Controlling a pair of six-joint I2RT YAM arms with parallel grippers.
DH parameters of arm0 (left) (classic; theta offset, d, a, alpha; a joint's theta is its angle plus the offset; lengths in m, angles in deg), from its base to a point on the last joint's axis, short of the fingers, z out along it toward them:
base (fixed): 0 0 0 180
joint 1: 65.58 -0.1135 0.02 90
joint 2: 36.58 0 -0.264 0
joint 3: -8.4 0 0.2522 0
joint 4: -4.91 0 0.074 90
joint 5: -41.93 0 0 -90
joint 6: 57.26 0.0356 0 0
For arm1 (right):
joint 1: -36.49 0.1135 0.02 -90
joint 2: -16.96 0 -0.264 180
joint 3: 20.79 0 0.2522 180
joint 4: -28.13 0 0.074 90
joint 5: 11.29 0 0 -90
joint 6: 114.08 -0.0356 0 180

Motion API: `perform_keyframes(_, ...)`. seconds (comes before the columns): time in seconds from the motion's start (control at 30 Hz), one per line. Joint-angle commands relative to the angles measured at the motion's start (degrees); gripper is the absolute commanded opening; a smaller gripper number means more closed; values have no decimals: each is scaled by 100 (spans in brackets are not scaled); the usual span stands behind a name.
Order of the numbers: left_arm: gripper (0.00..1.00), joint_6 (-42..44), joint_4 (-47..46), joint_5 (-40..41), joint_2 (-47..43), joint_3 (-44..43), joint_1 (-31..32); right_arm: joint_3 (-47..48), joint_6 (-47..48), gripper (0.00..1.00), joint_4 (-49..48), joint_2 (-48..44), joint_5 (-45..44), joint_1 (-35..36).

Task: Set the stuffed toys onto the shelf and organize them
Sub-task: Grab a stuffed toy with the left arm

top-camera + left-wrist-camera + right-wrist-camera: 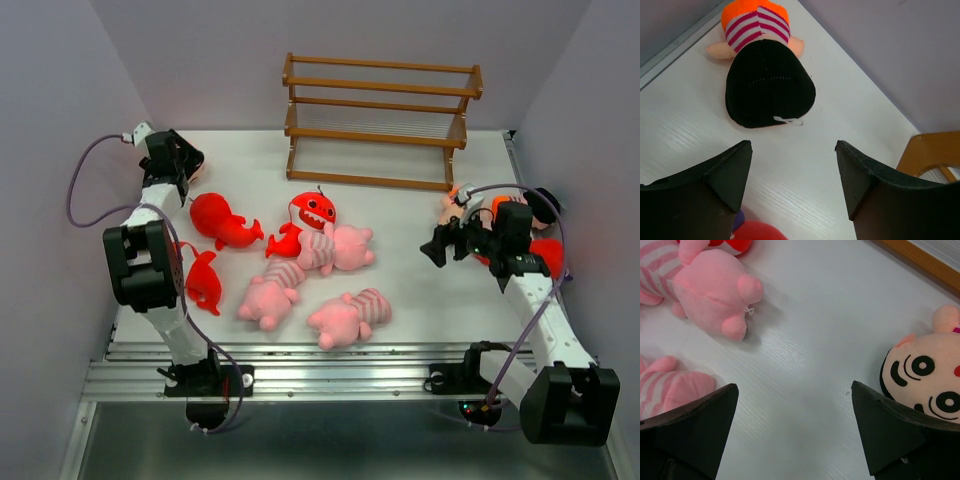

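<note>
**Top view**
- Shelf [380, 120]: stands at the back of the white table [420, 290], upper centre of the frame; every toy I can see lies on the tabletop.
- Red shark [222, 222]: left of centre, on its side.
- Toothy shark [310, 212]: mid-frame, white mouth showing.
- Third shark [203, 282]: lower left, half behind the left arm [140, 260].
- Pink animals [340, 247]: three bunched in the lower middle, the uppermost touching the toothy shark.
- Dolls [455, 205]: crowded at the right edge around the wrist of the right arm [530, 290], partly hidden by it.
- Arms: the left one reaches to the table's upper left, the right one bends in from the right.

**Left wrist view**
- Left gripper [792, 172]: jaws spread wide, only bare tabletop between them.
- Black-haired doll [765, 85]: upper middle, lying flat, hair toward the lens, striped body and orange end beyond; apart from both fingers.
- Shelf leg [935, 150]: brown wood at the right edge.
- Red plush [757, 231]: a sliver at the bottom edge, too little to name.

**Right wrist view**
- Right gripper [795, 425]: jaws wide apart, holding nothing.
- Pink toys: one [710, 295] upper left, another [670, 390] lower left, just beside the left-hand finger.
- Doll face [927, 380]: right edge, right above the other finger; touching or not, I cannot tell.
- Shelf rail [920, 260]: upper right corner.
</note>
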Motion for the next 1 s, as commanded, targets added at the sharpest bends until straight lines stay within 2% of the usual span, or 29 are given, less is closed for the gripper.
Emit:
perform_keyframes(0.0,78,-261,197,379,403,-831,18,250,96,100,-49,-13,-169,135)
perform_keyframes(0.23,78,-68,267,1135,1360,-1886,167,268,202,100,-58,171,-547,408)
perform_keyframes(0.43,77,-51,837,1487,2221,-2818,185,277,237,100,-50,260,-723,522)
perform_keyframes(0.6,69,-103,1216,1470,2645,-3188,194,277,272,100,-49,286,-784,575)
perform_keyframes(0.83,46,81,1541,1417,2777,-3214,203,286,325,100,-50,339,-916,680)
perform_keyframes(0.87,37,159,1620,1382,2760,-3240,203,286,325,100,-49,347,-934,680)
perform_keyframes(0.93,27,248,1691,1303,2751,-3249,194,286,334,100,-49,347,-969,680)
perform_keyframes(0.97,18,318,1726,1207,2707,-3241,185,277,342,100,-58,330,-978,680)
